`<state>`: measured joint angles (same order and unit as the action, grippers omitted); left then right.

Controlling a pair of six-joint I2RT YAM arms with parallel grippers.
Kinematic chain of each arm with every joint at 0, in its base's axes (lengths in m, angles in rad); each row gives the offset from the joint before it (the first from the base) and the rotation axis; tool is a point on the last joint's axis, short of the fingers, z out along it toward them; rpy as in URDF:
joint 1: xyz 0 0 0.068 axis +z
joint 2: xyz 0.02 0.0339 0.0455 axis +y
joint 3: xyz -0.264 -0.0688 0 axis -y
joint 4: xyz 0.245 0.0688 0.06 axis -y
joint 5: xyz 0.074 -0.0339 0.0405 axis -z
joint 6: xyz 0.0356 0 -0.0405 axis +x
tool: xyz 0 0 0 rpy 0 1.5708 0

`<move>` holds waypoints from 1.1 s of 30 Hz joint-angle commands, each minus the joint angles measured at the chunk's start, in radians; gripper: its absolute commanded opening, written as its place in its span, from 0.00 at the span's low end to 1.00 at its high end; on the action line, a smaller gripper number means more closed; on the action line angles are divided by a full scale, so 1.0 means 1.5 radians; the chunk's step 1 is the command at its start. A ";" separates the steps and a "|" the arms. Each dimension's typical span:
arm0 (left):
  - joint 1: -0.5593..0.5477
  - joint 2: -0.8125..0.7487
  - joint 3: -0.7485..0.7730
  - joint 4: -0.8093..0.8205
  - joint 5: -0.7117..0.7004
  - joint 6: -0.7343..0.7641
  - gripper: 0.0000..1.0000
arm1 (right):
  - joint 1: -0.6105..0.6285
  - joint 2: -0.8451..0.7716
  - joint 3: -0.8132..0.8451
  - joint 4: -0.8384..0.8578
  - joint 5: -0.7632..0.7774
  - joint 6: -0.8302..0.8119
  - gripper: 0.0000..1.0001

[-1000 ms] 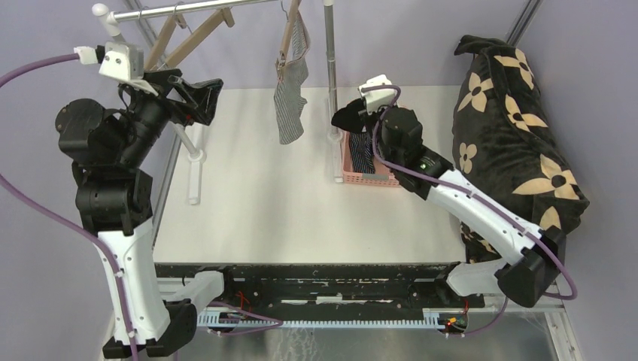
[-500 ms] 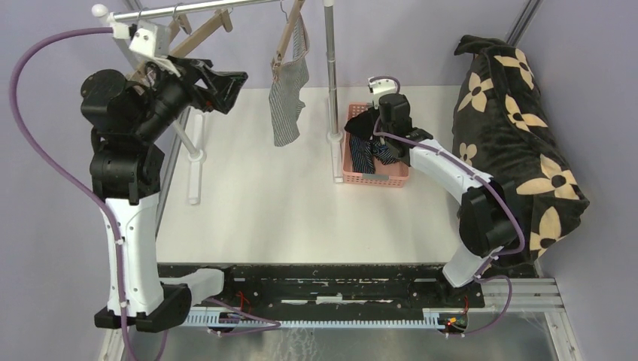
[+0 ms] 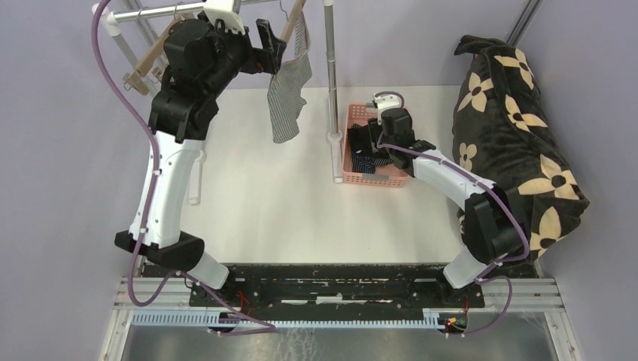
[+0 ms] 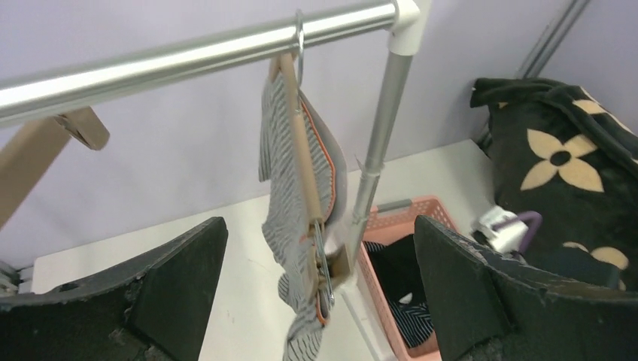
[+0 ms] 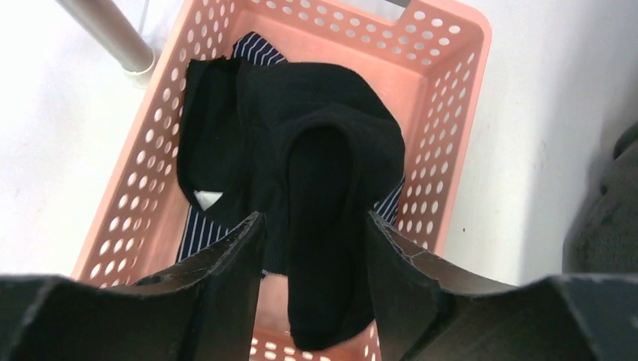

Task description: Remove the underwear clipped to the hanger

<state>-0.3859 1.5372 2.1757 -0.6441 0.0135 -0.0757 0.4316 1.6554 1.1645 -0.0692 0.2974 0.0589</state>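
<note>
A grey-and-white striped underwear (image 4: 284,203) hangs clipped to a wooden hanger (image 4: 299,143) on the metal rail (image 4: 188,56). My left gripper (image 4: 323,293) is open wide just in front of it, one finger on each side, not touching; from above it (image 3: 272,47) sits beside that underwear (image 3: 287,98). My right gripper (image 5: 314,263) is open low over the pink basket (image 5: 451,53). The black underwear (image 5: 316,150) lies loose between its fingers, on top of the navy striped underwear (image 5: 197,235).
The rack's upright post (image 3: 329,68) stands between hanger and basket (image 3: 376,178). Empty wooden hangers (image 3: 150,53) hang at the rail's left end. A large black cushion with tan flowers (image 3: 511,128) fills the right side.
The left arm swung right from the rack's left end to the hanging striped underwear. The right gripper came down into the basket with the black underwear and opened, letting it go.
</note>
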 commanded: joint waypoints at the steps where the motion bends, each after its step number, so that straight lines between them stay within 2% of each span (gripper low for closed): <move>1: -0.001 0.023 0.072 0.018 -0.059 0.046 0.99 | -0.002 -0.094 -0.033 0.035 -0.014 0.028 0.57; 3: -0.001 0.036 0.068 0.037 -0.073 0.050 0.99 | -0.001 -0.118 -0.051 0.037 -0.032 0.036 0.54; 7: -0.001 0.058 0.064 0.073 -0.087 0.061 0.99 | 0.000 -0.154 -0.078 0.029 -0.062 0.046 0.56; 15: -0.001 0.101 0.064 0.097 -0.060 0.055 1.00 | 0.002 -0.249 -0.132 0.017 -0.087 0.058 0.53; 21: -0.001 0.107 0.045 0.126 -0.067 0.054 0.92 | 0.009 -0.310 -0.137 -0.026 -0.106 0.031 0.45; 24: -0.001 0.112 0.043 0.133 -0.078 0.053 0.87 | 0.011 -0.338 -0.135 -0.038 -0.108 0.029 0.45; 27: -0.001 0.123 0.047 0.129 -0.083 0.052 0.75 | 0.015 -0.358 -0.134 -0.050 -0.113 0.030 0.44; 33: 0.000 0.147 0.048 0.116 -0.082 0.049 0.73 | 0.020 -0.394 -0.144 -0.058 -0.113 0.025 0.44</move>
<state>-0.3859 1.7237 2.2337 -0.5049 -0.0994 -0.0254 0.4538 1.1084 0.9508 -0.1608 0.1337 0.1101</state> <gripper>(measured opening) 0.734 0.441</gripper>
